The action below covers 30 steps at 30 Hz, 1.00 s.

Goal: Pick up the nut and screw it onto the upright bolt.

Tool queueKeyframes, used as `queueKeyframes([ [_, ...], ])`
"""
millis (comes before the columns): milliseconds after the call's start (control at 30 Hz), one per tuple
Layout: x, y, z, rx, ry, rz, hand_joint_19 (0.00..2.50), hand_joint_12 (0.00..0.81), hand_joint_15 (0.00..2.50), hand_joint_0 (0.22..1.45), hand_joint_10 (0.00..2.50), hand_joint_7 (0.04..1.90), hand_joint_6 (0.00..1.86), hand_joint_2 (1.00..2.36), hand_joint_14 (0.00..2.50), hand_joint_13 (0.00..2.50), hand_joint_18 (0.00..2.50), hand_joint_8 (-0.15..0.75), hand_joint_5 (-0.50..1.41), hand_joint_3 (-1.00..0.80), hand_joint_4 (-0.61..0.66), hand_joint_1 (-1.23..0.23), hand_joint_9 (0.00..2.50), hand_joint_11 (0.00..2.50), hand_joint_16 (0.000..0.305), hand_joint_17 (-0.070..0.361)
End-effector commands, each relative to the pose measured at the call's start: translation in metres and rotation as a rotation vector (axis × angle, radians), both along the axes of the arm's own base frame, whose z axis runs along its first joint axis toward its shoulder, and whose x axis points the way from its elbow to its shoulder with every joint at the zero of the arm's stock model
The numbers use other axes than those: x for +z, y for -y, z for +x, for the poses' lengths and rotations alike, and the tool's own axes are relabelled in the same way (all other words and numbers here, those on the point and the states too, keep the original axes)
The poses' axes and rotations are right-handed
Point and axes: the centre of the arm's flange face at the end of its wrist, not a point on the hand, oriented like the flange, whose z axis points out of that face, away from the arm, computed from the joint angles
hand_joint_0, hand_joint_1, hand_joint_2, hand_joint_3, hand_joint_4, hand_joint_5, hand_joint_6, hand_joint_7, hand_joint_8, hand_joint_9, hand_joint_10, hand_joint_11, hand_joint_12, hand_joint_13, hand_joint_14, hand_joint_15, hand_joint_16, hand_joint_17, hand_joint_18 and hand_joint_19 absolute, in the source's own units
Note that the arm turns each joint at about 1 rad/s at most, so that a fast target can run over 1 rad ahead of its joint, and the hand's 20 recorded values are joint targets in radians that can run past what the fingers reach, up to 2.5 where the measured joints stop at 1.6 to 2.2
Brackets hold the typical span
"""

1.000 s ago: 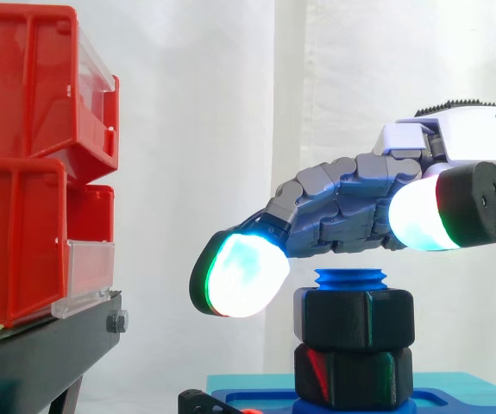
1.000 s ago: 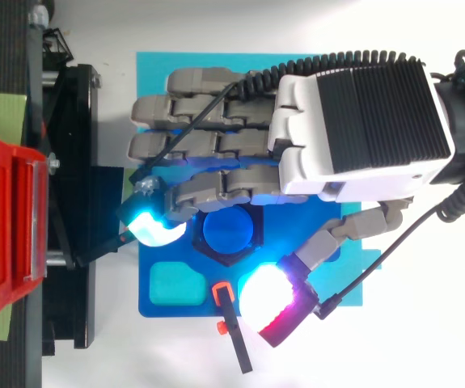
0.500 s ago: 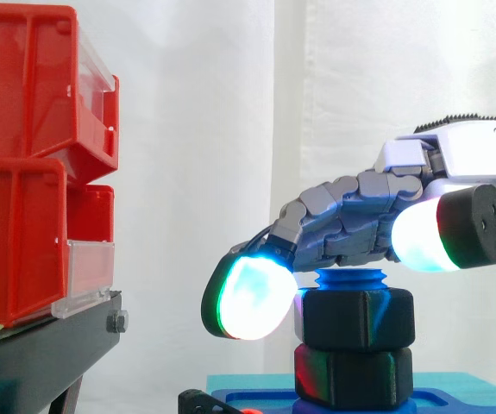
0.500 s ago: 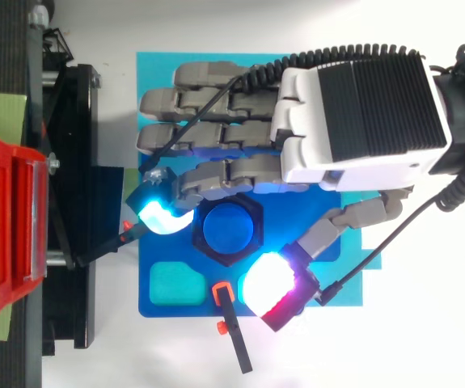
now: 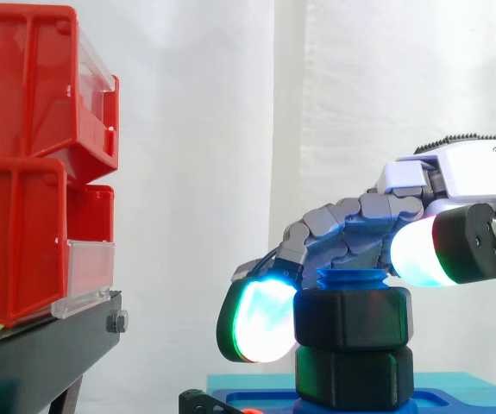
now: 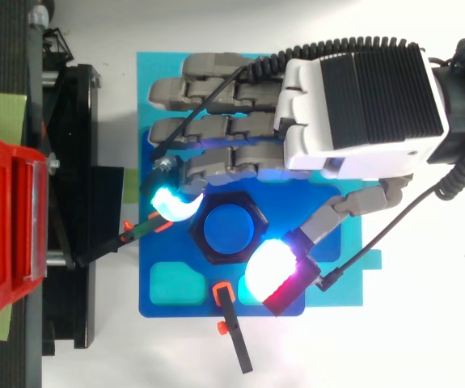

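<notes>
Nut (image 5: 351,317) is already sitting high on the upright bolt (image 5: 351,278). The hand (image 6: 353,105) is curled over the bolt, fingertips (image 5: 260,319) spread on either side, not gripping the nut.

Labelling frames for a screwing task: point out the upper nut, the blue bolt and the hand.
upper nut (image 5: 351,317): side view, its front face.
blue bolt (image 6: 228,229): top view, its top end.
hand (image 6: 361,113): top view, its ribbed back.

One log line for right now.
hand: above top nut | top nut: on bolt, over second nut | grip: none
</notes>
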Motion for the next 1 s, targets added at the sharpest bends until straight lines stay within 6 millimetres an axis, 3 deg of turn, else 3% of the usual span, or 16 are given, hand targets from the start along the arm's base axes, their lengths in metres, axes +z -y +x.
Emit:
queueKeyframes([
  [0,-0.001,0.0,-0.001,0.0,0.002,0.0,0.0,0.376,0.0,0.4,0.0,0.9,0.5,1.0,0.0,0.07,0.0,0.239,-0.13,-0.5,0.16,-0.25,0.39,0.0,0.049,0.11],
  [433,0.004,0.019,-0.002,0.006,0.015,-0.005,0.0,0.384,0.0,0.4,0.0,1.21,0.5,1.0,0.0,0.16,0.0,0.261,-0.05,-0.5,0.2,-0.24,0.54,0.0,0.049,0.11],
  [733,0.014,0.032,-0.002,0.015,0.01,-0.013,0.0,0.373,0.0,0.41,0.0,1.27,0.5,1.0,0.0,0.35,0.0,0.261,0.02,-0.5,0.25,-0.23,0.76,0.0,0.047,0.105],
  [967,0.02,0.041,-0.001,0.008,0.02,-0.018,0.0,0.345,0.0,0.43,0.0,1.3,0.5,1.0,0.0,0.5,0.14,0.222,0.06,-0.5,0.17,-0.24,0.96,0.0,0.04,0.091],
])
